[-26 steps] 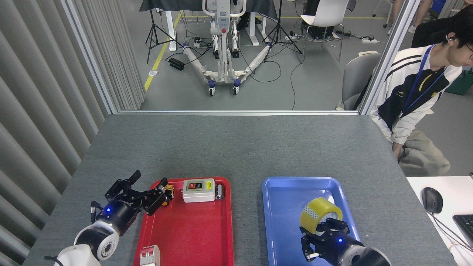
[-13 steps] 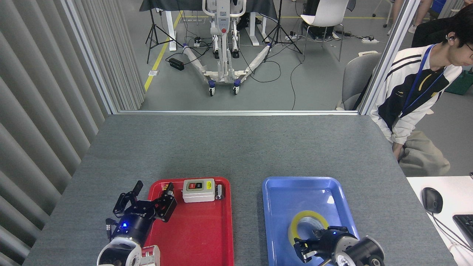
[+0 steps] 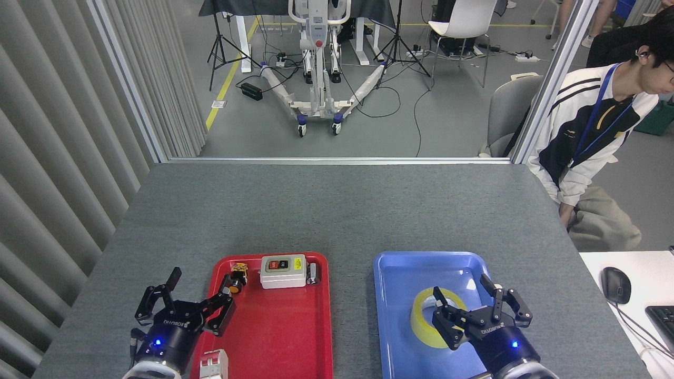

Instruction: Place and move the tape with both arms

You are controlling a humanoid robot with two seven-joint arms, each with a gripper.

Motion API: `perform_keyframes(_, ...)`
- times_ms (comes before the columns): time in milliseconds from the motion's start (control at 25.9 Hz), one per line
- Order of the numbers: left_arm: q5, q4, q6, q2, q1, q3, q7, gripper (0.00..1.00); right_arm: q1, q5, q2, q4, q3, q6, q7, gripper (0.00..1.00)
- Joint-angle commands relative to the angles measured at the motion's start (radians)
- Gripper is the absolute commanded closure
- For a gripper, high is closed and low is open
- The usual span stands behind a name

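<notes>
Two trays on our grey counter, head view: red tray and blue tray. Tape lies flat in blue tray. Our right pincer spread wide over tape; our left pincer spread wide, empty, at red tray's left edge.

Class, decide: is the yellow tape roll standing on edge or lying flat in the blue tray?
Lying flat: the tape shows its ring and open core facing up, resting on the blue tray.
</notes>
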Motion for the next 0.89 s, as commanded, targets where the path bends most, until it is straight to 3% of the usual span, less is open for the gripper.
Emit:
perform_keyframes(0, 0.01, -0.02, -0.005, -0.003, 0.025, -0.004, -0.007, 0.01, 0.038, 0.041, 0.02, 0.004, -0.002, 0.087, -0.123, 0.0)
perform_keyframes(155, 0.009, -0.021, 0.004, -0.008, 0.032, 0.003, -0.003, 0.01, 0.052, 0.06, 0.042, 0.016, 0.007, 0.191, -0.123, 0.0)
perform_keyframes(502, 0.022, -0.004, 0.024, -0.029, 0.043, 0.094, 0.005, 0.01, 0.067, 0.05, 0.05, 0.019, -0.005, 0.188, -0.126, 0.0)
perform_keyframes(850, 0.038, -0.013, 0.077, -0.061, 0.071, 0.039, 0.007, 0.01, 0.076, 0.046, 0.07, 0.022, -0.02, 0.182, -0.131, 0.0)
